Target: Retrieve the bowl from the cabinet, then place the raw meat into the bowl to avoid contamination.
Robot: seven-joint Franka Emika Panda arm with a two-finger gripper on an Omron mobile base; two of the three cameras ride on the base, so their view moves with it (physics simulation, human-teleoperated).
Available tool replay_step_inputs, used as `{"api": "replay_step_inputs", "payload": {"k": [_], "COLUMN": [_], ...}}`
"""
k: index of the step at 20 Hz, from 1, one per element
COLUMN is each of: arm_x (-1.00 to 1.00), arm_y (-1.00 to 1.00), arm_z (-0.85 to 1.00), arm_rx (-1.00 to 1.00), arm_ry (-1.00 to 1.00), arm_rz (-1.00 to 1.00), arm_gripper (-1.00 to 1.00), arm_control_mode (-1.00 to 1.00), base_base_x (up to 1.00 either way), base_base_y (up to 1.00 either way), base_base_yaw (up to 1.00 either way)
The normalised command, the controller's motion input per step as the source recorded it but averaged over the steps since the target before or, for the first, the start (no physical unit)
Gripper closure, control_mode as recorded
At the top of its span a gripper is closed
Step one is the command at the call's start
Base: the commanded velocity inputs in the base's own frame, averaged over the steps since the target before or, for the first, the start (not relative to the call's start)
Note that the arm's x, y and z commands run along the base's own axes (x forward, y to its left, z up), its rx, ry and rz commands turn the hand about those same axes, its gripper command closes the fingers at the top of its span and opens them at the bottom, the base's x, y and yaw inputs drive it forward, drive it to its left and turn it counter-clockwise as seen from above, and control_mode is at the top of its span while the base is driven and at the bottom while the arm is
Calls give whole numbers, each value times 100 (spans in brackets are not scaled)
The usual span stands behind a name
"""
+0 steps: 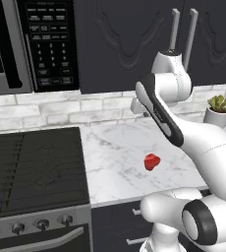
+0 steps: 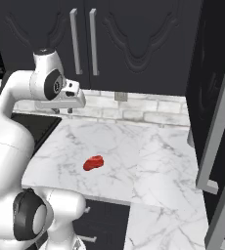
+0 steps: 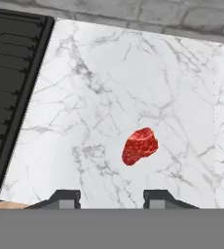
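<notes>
Currently: gripper [image 3: 111,197] up high over the counter, nothing in it, raw meat [image 3: 140,146] lying loose on the marble.

Detail: in the hand view the two fingertips [image 3: 65,198] stand apart with bare countertop [image 3: 133,73] showing between them, so jaws are parted with a moderate gap and grip nothing. The meat sits just beyond the tips, slightly toward the right one, not touching either. Stove [image 3: 11,87] edge runs along the left of that view, well apart from the meat. From the base cameras the hand [image 2: 68,100] hangs well above the counter, below the cabinet [image 2: 134,39], whose doors are shut, silver bar handles [image 2: 82,41] side by side. Microwave [image 1: 31,44] is over the stove; small potted plant [image 1: 218,110] stands by the brick backsplash [image 1: 61,110].
</notes>
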Motion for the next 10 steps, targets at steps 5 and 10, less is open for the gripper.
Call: {"api": "replay_step_inputs", "payload": {"k": [5, 10], "arm_x": [-7, -23], "arm_y": [0, -10], "arm_z": [0, 21], "arm_rx": [0, 1], "arm_ry": [-1, -12], "arm_rz": [0, -10], "arm_gripper": [-100, -100], "arm_control_mode": [-100, -100], "base_base_x": [0, 0], "base_base_y": [0, 0], "base_base_yaw": [0, 0]}}
